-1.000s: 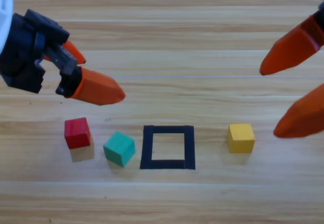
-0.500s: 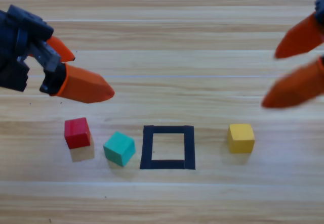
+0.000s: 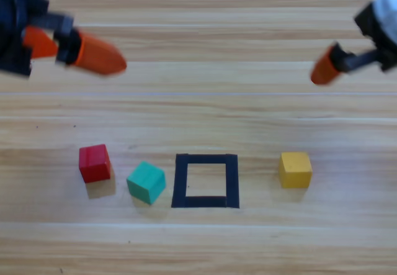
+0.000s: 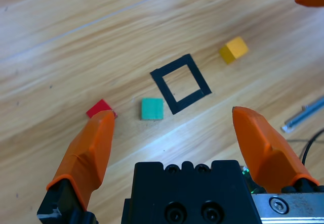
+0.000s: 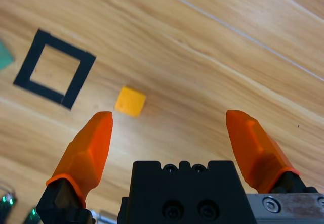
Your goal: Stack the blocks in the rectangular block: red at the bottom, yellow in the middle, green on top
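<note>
**Both hands up and spread, all three cubes loose on the bench**

Left hand (image 3: 74,48) hangs at the upper left of the bench (image 3: 205,101), well apart from the cubes. Its jaws are spread wide with nothing between them; its wrist view shows the gap clearly (image 4: 172,133).

Right hand (image 3: 325,70) hangs at the upper right, also well clear of the cubes. From above only one orange tip shows, but its wrist view has both jaws wide apart and empty (image 5: 169,133).

Red (image 3: 95,162) sits on the bench at the left of the row. Green (image 3: 146,182) lies just beside it to the right, turned at an angle, near the left edge of the tape outline (image 3: 205,180) but not touching it. The outline has nothing inside. Yellow (image 3: 294,169) sits to the right of the outline, apart from it.

In the left wrist view red (image 4: 100,108) peeks out by the left jaw's tip, with green (image 4: 152,108), outline (image 4: 180,83) and yellow (image 4: 233,49) beyond. In the right wrist view yellow (image 5: 130,101) lies ahead between the jaws, outline (image 5: 54,68) farther off.
</note>
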{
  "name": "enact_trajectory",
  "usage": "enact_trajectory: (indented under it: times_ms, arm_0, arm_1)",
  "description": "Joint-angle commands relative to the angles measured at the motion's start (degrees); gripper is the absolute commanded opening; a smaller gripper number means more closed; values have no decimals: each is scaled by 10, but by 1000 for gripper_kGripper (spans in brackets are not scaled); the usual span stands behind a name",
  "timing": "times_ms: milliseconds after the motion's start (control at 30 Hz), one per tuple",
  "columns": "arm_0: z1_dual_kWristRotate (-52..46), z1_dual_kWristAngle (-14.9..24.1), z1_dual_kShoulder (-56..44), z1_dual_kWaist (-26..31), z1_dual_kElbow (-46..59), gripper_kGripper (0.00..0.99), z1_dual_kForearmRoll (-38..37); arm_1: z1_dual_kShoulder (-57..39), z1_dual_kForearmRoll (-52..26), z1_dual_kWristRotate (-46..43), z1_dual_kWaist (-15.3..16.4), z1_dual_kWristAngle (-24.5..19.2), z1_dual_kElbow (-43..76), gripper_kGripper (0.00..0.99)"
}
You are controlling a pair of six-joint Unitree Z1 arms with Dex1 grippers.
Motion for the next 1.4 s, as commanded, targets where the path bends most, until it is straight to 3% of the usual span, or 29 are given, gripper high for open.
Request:
enact_trajectory:
  times_ms: [33,233,400,500,833,1400]
  arm_0:
    - [-102,18,122,93,-80,976,99]
    - [-171,11,210,163,-83,983,152]
    - [-209,5,297,175,-98,979,182]
    - [-222,-8,331,179,-109,979,189]
    - [-276,-40,369,182,-111,973,179]
    - [-300,-73,370,182,3,960,38]
  arm_1:
    - [111,14,33,-41,2,-59,990]
    - [195,14,83,-70,48,-84,989]
    - [233,14,138,-82,79,-86,989]
    - [246,13,144,-82,123,-83,988]
    - [277,13,155,-67,130,-69,946]
    - [305,11,179,-27,134,-42,854]
